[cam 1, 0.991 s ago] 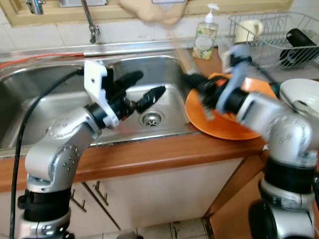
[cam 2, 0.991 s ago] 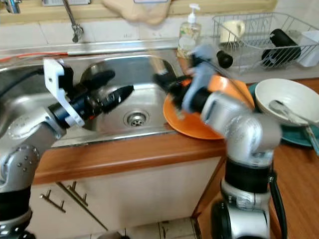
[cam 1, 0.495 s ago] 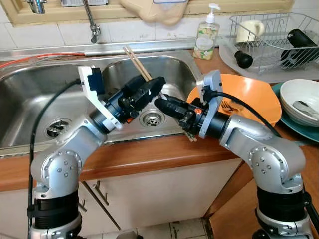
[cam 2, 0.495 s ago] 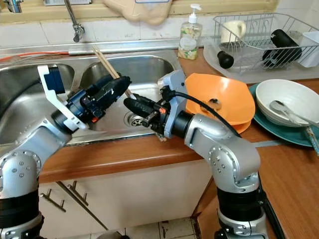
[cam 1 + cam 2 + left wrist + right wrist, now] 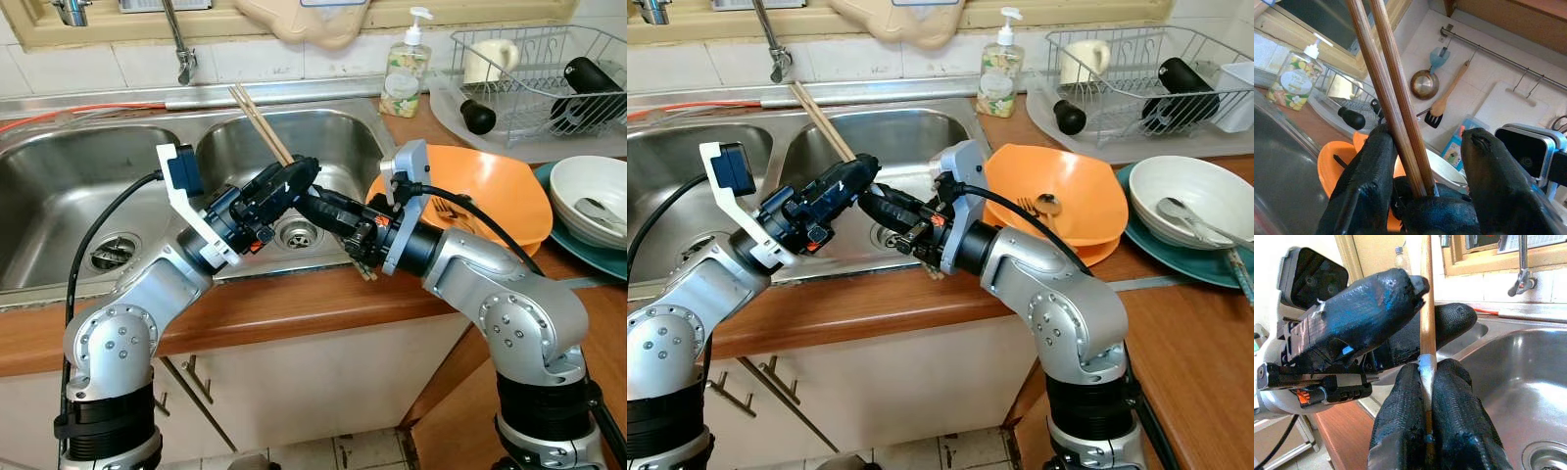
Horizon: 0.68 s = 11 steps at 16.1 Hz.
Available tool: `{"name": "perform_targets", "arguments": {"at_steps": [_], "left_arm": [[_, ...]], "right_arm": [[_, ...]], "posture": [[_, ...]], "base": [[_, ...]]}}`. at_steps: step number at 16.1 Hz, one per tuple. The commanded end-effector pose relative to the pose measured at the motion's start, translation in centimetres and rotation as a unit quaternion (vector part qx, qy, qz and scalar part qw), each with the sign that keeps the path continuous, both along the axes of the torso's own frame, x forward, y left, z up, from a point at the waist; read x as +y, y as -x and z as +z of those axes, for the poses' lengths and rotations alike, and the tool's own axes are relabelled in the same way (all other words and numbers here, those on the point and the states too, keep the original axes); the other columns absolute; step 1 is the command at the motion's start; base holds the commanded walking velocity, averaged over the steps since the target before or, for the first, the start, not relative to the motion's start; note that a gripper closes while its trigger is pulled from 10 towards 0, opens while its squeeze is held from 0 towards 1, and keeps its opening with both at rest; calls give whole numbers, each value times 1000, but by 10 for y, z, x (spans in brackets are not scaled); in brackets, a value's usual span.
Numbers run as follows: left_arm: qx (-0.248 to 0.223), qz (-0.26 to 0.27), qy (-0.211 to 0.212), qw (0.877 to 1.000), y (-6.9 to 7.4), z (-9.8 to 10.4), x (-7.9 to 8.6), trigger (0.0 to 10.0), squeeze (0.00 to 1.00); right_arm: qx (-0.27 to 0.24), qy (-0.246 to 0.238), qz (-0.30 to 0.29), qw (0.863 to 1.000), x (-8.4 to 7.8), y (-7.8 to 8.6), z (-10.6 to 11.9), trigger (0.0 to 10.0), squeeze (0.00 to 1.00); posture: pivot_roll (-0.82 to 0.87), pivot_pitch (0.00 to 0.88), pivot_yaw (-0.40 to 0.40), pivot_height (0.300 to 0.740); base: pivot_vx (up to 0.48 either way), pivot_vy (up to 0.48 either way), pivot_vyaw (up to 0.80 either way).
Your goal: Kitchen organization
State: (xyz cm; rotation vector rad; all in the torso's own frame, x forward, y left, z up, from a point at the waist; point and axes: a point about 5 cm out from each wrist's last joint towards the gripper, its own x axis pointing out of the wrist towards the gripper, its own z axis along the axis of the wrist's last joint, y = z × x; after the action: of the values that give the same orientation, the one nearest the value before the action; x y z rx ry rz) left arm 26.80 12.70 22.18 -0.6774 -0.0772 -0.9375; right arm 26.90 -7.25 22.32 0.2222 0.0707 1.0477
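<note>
**Both grippers meet on the chopsticks above the sink**

We see the pair of long brown wooden chopsticks [image 5: 263, 125] slanting up over the right basin of the double stainless-steel sink [image 5: 59, 196], their upper ends pointing toward the chrome tap [image 5: 176, 44]. Their lower ends run down between the two grippers, which meet just in front of the basin's round drain [image 5: 298, 234].

The left gripper [image 5: 1425, 191] reaches in from the left. In its wrist view the two sticks lie against one black finger [image 5: 1364, 181], while the other finger stands apart from them, so the fingers are partly spread and not pinching the sticks.

The right gripper [image 5: 1425, 431] reaches in from the right, and its two black fingers are pressed narrowly together around the chopsticks (a pale band on the stick sits right at the pinch). The left gripper's fingers cross just above that grip, touching or nearly touching; we cannot tell which.

On the wooden countertop [image 5: 294, 304] to the right of the sink lies a shallow orange plastic bowl [image 5: 500, 196] with a metal fork [image 5: 1029, 207] in it. Beyond it a white bowl [image 5: 1190, 191] rests on a teal plate [image 5: 1215, 269]. Behind stand a clear soap dispenser bottle [image 5: 404, 70] and a wire dish rack [image 5: 549, 69] holding a cream mug [image 5: 487, 57].
</note>
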Motion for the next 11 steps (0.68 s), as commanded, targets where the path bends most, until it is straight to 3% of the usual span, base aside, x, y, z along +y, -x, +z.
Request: {"name": "perform_targets", "arguments": {"at_steps": [1,11], "left_arm": [[3,1,-2,1000,1,0,2,0,0],[18,7,10,1000,1,-6,3,0,0]], "right_arm": [[2,-6,0,1000,0,1,-1,0,0],[13,-12,22,1000,1,5,-1,0,0]], "posture": [[-77,0,51,740],[-87,0,51,740]], "base": [[0,0,0],[0,0,0]]}}
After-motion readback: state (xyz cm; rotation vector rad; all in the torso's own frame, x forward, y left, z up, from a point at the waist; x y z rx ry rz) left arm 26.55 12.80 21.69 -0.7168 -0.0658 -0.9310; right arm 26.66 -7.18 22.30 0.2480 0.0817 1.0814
